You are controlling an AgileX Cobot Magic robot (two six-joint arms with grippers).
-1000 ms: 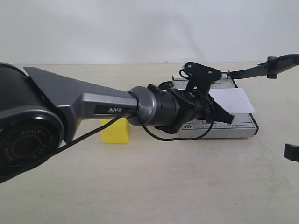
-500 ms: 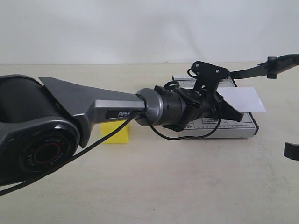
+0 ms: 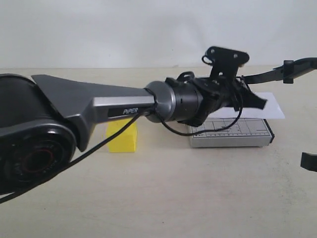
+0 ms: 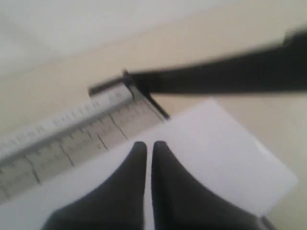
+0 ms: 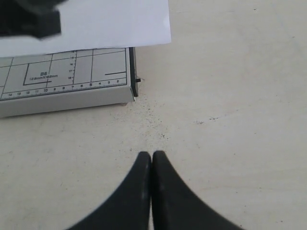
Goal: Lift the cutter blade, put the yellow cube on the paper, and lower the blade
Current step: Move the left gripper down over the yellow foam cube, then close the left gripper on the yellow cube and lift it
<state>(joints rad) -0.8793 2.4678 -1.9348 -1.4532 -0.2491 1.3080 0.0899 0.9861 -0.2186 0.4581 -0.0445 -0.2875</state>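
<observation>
The cutter blade stands raised, a black lever slanting up to the right from the grey gridded board; in the left wrist view the blade crosses above the board. White paper lies on the board and overhangs its right side. My left gripper hovers low over the paper, its tips shut with only a sliver between them and nothing visibly held. The yellow cube rests on the table left of the board, partly behind the left arm. My right gripper is shut over bare table.
The left arm's grey forearm spans the scene from the left and hides the board's left part. The right wrist view shows the board's corner and the paper's edge. A piece of the right arm shows at the right border.
The left arm has reached further right and risen slightly. The paper has slid right with it and now sticks out past the board's edge. The blade and the cube have not moved.
</observation>
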